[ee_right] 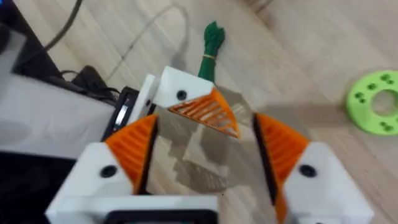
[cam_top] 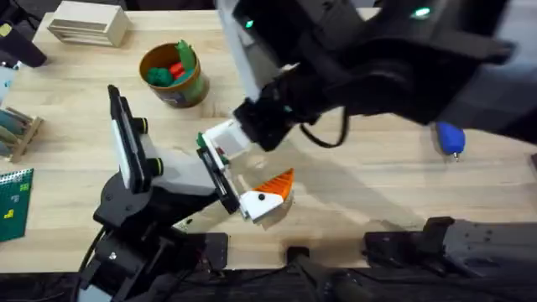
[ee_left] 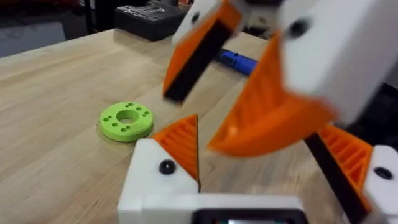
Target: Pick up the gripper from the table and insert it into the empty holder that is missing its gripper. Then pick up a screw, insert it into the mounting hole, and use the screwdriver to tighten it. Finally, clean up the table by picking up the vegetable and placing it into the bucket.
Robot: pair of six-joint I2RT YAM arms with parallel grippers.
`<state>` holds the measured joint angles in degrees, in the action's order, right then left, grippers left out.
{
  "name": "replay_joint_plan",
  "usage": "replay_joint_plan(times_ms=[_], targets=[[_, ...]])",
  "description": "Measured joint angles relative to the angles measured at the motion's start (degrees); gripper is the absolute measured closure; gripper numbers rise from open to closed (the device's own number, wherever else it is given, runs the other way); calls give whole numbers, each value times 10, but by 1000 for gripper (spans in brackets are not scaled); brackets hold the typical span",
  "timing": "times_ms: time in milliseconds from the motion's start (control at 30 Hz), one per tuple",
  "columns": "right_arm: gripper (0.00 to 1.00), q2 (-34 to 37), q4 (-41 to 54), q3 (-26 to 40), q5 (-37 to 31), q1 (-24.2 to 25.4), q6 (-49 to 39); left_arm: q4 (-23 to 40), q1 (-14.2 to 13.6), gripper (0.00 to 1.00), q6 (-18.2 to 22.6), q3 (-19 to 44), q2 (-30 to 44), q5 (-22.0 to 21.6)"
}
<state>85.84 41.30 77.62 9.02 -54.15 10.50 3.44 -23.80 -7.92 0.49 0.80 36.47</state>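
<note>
Right gripper (ee_right: 205,162), jaws wide, poised over the left gripper (cam_top: 262,200), also wide. Screwdriver (cam_top: 450,138) lies right of both; vegetable (ee_right: 211,46) just beside them. No legible writing.

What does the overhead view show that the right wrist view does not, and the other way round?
Overhead adds: the bucket holding green and red toy pieces, the screwdriver by the table's far right, and a pale wooden box.
Right wrist adds: a clearer view of the vegetable lying on the table, a green ring, and the right gripper open.
Both show: the left arm's white-and-orange finger, which in the wrist view sits between the right gripper's fingers.
</note>
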Motion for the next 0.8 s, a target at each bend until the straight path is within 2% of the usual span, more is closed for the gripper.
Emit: replay_joint_plan(times_ms=[100, 133, 200, 233, 367, 533, 567, 633, 733, 767, 800], targets=[[123, -37, 29, -2, -8, 14, 1, 0, 0, 14, 2, 0, 0, -1], [87, -53, 35, -2, -10, 20, 2, 0, 0, 14, 2, 0, 0, 0], [75, -88, 53, -2, -13, 32, 2, 0, 0, 14, 2, 0, 0, 0], [73, -143, 107, -2, -19, 48, 8, 0, 0, 14, 2, 0, 0, -1], [72, -172, 109, -29, -19, 48, 30, 0, 0, 14, 2, 0, 0, 0], [72, -241, 100, -107, -21, 48, 70, 0, 0, 10, 2, 0, 0, -1], [72, -257, 99, -122, -21, 48, 77, 0, 0, 47, 2, 0, 0, -1], [72, -295, 95, -150, -21, 48, 93, 0, 0, 195, 3, 0, 0, -1], [72, -352, 93, -187, -21, 48, 113, 0, 0, 651, 3, 0, 0, -1], [72, -368, 94, -198, -20, 48, 119, 0, 0, 839, 3, 0, 0, -1], [72, -380, 95, -205, -19, 48, 123, 0, 0, 955, 6, 0, 0, -1]])
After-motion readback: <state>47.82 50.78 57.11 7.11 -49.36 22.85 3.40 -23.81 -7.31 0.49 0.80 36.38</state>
